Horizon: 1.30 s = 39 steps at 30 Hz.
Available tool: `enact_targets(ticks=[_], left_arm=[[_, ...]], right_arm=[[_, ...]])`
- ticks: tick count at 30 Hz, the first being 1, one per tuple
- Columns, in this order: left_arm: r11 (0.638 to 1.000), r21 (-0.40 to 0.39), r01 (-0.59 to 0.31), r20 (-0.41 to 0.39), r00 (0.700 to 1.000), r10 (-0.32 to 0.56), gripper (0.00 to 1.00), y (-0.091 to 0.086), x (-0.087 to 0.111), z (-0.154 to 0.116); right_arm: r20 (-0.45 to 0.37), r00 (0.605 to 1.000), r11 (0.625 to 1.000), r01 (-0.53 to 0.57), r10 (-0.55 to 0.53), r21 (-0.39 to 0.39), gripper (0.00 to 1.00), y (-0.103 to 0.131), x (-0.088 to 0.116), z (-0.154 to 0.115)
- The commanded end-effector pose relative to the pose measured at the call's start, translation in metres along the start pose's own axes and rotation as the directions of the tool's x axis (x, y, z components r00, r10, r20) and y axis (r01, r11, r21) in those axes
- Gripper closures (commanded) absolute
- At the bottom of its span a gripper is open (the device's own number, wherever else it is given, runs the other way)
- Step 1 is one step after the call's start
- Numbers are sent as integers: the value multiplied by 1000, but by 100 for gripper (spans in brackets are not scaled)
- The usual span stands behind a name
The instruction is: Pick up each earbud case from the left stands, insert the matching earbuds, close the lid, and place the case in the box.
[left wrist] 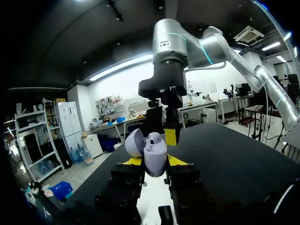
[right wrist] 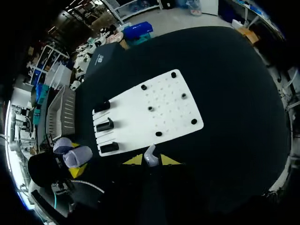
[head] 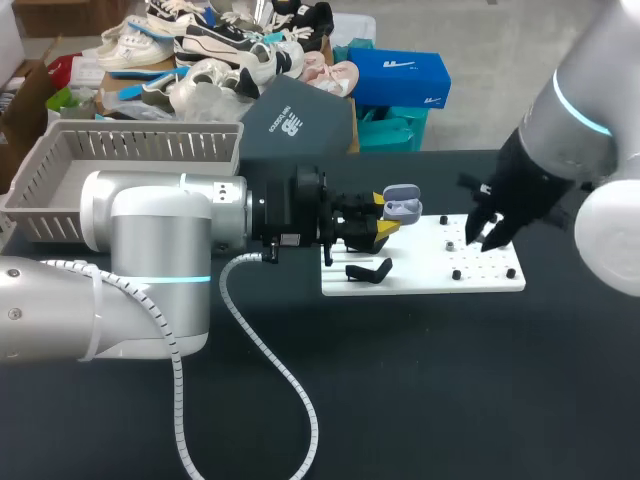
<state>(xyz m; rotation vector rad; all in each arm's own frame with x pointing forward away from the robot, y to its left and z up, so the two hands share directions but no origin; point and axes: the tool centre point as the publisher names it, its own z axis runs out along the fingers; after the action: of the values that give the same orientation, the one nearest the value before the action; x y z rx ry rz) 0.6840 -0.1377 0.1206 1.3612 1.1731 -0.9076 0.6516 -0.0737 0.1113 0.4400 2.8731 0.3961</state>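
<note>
Black covers the whole surface [head: 420,380], and a white board [head: 420,282] lies near its middle. Short black stands [right wrist: 106,125] line the board's left end, with small black pegs [head: 457,273] dotted over its right half. A grey slatted basket [head: 150,145] sits at the surface's far left corner, and a dark grey carton [head: 300,120] is just beside it along the far edge.

The left arm [head: 150,230] comes in low and level from the left side, its wrist pointing across the board's left end. The left end effector [head: 382,213] is clenched on a lavender earbud case [left wrist: 154,159], with a yellow tip pressed to each side. The case is held upright above the far left corner of the board, its lid [left wrist: 135,142] swung open.

The right arm [head: 570,120] bends down from the right side toward the board's right half. The right end effector [right wrist: 151,161] hangs above the board's near edge, fingers pointing down. It pinches a small pale earbud [right wrist: 150,153] between its yellow tips. The two end effectors are near each other but apart.
</note>
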Motion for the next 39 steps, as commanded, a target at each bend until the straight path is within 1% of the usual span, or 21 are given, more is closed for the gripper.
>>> enact_targets(ticks=[1,2,4,7,9,12,14,17,19,24,25,30,33,39], left_arm=[[1000,-5,-2,2,1000,2,100,-1,0,0],[1000,-5,-2,2,1000,2,100,-1,0,0],[1000,-5,-2,2,1000,2,100,-1,0,0],[1000,-5,-2,2,1000,2,100,-1,0,0],[1000,-5,-2,2,1000,2,100,-1,0,0],[1000,-5,-2,2,1000,2,100,-1,0,0],[1000,-5,-2,2,1000,2,100,-1,0,0],[1000,-5,-2,2,1000,2,100,-1,0,0],[1000,-5,-2,2,1000,2,100,-1,0,0],[1000,-5,-2,2,1000,2,100,-1,0,0],[1000,-5,-2,2,1000,2,100,-1,0,0],[1000,-5,-2,2,1000,2,100,-1,0,0],[1000,-5,-2,2,1000,2,100,-1,0,0],[1000,-5,-2,2,1000,2,100,-1,0,0]], right_arm=[[94,988,992,121,-123,23,100,8,25,-43],[84,982,985,172,-172,5,100,10,28,-48],[86,956,959,283,-282,4,100,17,34,-60],[95,905,910,414,-415,38,100,31,43,-77],[89,890,894,444,-448,62,100,39,44,-85],[84,856,860,505,-510,71,100,52,46,-92],[75,828,831,551,-556,82,100,59,46,-94],[61,771,773,629,-634,80,100,71,46,-94],[38,727,727,683,-686,71,100,78,46,-93],[-11,600,600,800,-800,12,100,94,45,-88],[-18,592,592,806,-806,12,100,96,45,-87],[-70,526,526,850,-848,23,100,108,43,-79],[-82,509,507,861,-857,41,100,113,41,-75],[-90,498,495,867,-862,57,100,117,38,-68]])
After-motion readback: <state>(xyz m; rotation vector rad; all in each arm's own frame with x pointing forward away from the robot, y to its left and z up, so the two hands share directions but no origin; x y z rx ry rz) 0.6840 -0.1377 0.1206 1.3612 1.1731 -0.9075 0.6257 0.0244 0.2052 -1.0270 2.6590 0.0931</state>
